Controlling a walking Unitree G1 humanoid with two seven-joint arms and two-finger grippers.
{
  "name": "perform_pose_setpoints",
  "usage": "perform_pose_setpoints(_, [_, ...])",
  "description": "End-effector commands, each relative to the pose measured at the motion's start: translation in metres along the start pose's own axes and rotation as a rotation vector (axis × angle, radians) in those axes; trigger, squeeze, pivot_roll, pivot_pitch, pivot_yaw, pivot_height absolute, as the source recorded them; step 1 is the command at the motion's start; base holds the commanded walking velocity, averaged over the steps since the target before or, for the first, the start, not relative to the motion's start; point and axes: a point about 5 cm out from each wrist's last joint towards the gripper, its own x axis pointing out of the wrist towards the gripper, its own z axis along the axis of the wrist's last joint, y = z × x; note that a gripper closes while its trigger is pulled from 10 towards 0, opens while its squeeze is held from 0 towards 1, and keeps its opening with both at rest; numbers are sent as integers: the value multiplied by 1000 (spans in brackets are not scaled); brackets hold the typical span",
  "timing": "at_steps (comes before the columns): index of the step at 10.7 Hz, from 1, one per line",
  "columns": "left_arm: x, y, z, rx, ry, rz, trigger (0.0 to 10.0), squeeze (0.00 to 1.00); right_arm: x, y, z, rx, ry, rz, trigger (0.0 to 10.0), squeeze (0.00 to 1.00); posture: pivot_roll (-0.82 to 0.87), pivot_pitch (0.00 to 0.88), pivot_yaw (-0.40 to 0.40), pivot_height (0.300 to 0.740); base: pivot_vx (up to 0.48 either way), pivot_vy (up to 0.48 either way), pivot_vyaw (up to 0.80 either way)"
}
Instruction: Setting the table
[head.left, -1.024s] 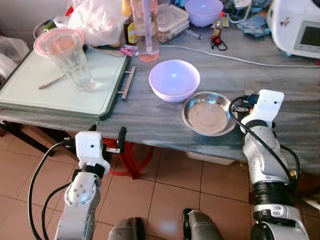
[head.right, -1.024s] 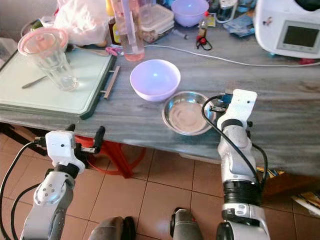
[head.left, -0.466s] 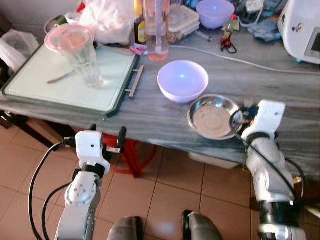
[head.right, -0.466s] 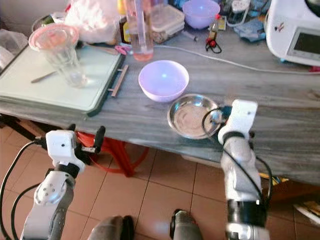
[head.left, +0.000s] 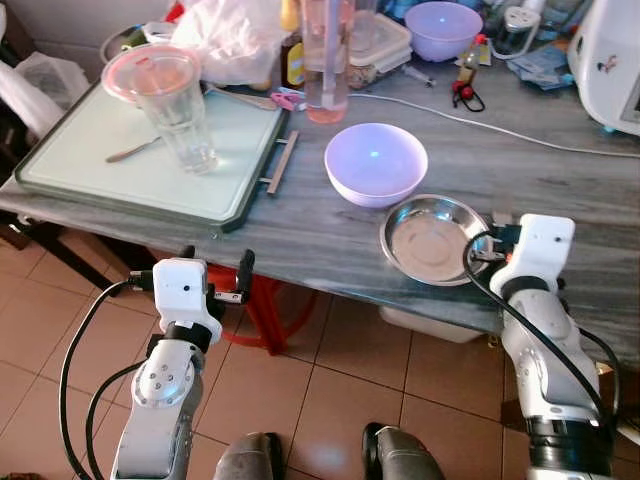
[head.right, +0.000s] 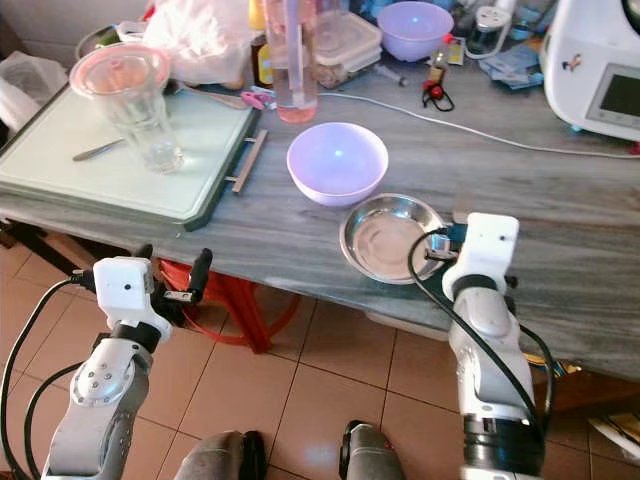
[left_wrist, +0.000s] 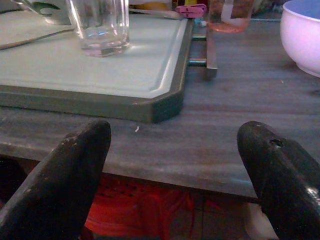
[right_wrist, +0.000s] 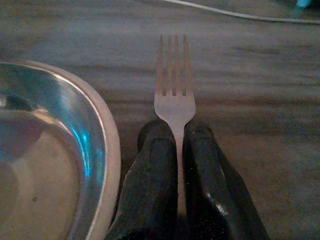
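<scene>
While the right gripper (right_wrist: 176, 150) sits low at the near edge of the grey table (head.left: 560, 170), its two black fingers (right_wrist: 152, 175) are pressed together on the handle of a fork (right_wrist: 173, 85), whose tines stretch out ahead of the fingertips over the bare tabletop. Just beside that gripper, on its inner side, lies a shallow steel dish (head.left: 432, 238), its rim close to the fork but apart from it. Beyond the dish, farther from the gripper, stands a pale lilac bowl (head.left: 375, 162), and a white cable (head.left: 520, 133) crosses the tabletop behind it. The left gripper (left_wrist: 175, 165) hangs just off the near table edge, above the height of the tabletop, with its fingers (left_wrist: 65, 180) spread wide and nothing between them. Ahead of it and a little lower rests a pale green tray (head.left: 90, 170) with a dark rim and a metal handle (head.left: 279, 163) on the side facing the bowl. On the tray stands a clear drinking glass (head.left: 172, 105) with a pink rim, and a piece of cutlery (head.left: 135, 150) lies next to it. A tall glass with a pink base (head.left: 327, 60) stands past the tray's handle, near a pink clothes peg (head.left: 285, 98). A second lilac bowl (head.left: 443, 28) and a white appliance (head.right: 600, 65) sit at the far side.
</scene>
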Motion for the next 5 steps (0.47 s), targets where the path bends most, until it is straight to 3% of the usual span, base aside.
perform_pose_setpoints(1, [-1,3,-2,2,10,2,10000,0,-12,-10,-48,-1,220,-55,10000,0,35,171,82,740,0,0,0])
perform_pose_setpoints(5, [-1,1,-2,2,12,-5,10000,0,-22,-16,-56,32,253,-94,10000,0,30,176,87,740,0,0,0])
